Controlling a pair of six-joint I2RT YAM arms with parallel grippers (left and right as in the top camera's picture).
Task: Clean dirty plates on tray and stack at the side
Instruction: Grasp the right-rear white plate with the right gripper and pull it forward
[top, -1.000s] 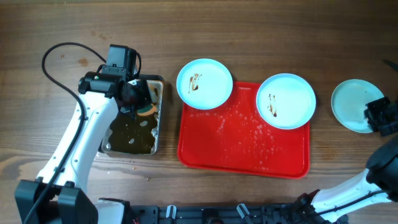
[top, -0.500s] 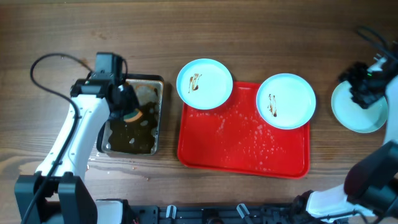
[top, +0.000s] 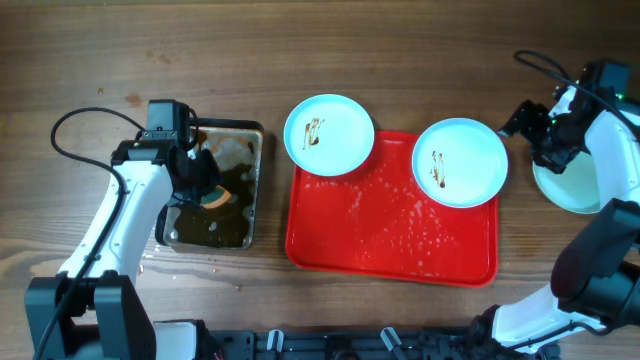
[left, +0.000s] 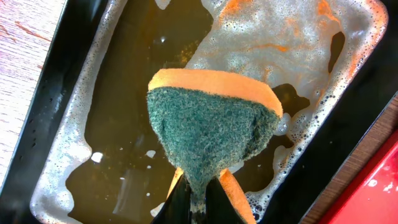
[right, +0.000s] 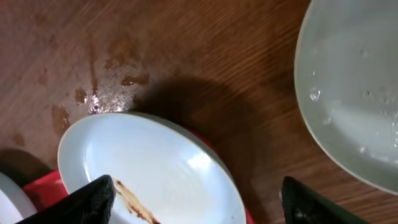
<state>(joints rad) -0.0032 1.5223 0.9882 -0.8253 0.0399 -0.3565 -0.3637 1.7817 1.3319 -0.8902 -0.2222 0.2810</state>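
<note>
Fingers (right: 93, 200) of the right gripper (right: 199, 205) are spread wide and grasp nothing; in the wrist view the 2 dark tips frame the rim of the right plate (right: 155, 171). Seen from overhead, the right gripper (top: 533, 138) sits between that right plate (top: 460, 162) and the side plate (top: 572, 185).

All 3 plates are pale blue-white. The right plate lies on the far right corner of the tray (top: 390, 235) and overhangs its far edge; a thin brown smear marks its left half. The left plate (top: 328, 134) covers the tray's far left corner, with most of it over the table (top: 400, 50), and it carries a brown smear too. The side plate lies flat on the table, right of the tray and apart from it, partly hidden under the right arm. The right wrist view shows water beads on the side plate (right: 354, 93) and no smear on the part in view. White specks and droplets are scattered over the bare red floor of the tray.

Left of the tray, and just beside it, stands a dark metal pan (top: 250, 215) of brownish, foamy liquid. Over it, the left gripper (left: 196, 202) is clenched on a sponge (left: 211, 124), orange foam with a green scouring face turned to the camera. I cannot tell whether the sponge touches the liquid.
</note>
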